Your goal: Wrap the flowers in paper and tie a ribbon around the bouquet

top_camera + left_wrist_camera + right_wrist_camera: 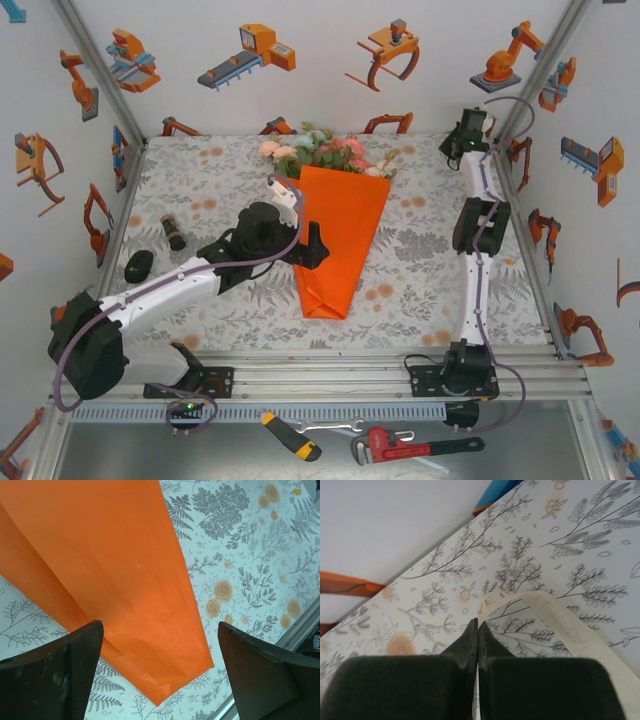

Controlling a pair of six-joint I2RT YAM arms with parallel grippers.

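Observation:
The bouquet lies mid-table: the flowers [325, 152], pink, peach and white with green leaves, stick out of the wide far end of the orange paper [338, 235], which is folded into a cone tapering toward me. My left gripper [312, 245] hovers at the cone's left edge, open. In the left wrist view its fingers [80, 660] straddle the narrow end of the paper [115, 565] without touching it. My right gripper [468, 132] is at the far right corner, shut on the cream ribbon [560, 620], which loops out past the closed tips of the right gripper [477, 622] and runs off to the right.
Two small black objects [175, 232] [138, 265] lie on the left of the floral tablecloth. A yellow-handled screwdriver [290, 436] and a red pipe wrench [400, 443] sit beyond the near rail [350, 365]. White walls close in the left, back and right sides.

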